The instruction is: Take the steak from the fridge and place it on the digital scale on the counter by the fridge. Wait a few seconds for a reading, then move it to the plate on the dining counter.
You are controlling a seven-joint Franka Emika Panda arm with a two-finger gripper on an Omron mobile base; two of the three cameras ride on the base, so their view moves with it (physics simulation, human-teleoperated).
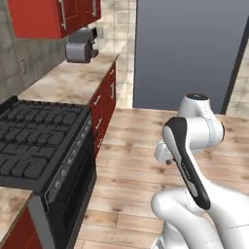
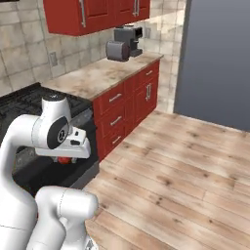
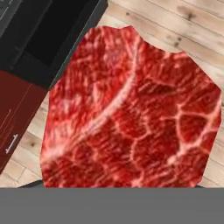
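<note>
Steak [image 3: 131, 113] in the claw's grip

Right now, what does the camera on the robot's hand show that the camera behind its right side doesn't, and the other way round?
Hand view alone: the pale marbling across the red steak, close up over the floor. Right base view alone: the white arm, the beige marbled stone counter, a grey toaster, red wall cabinets and the dark grey fridge. Both share the steak (a small red bit under the hand in the right base view), the black stove and the wooden plank floor.
</note>
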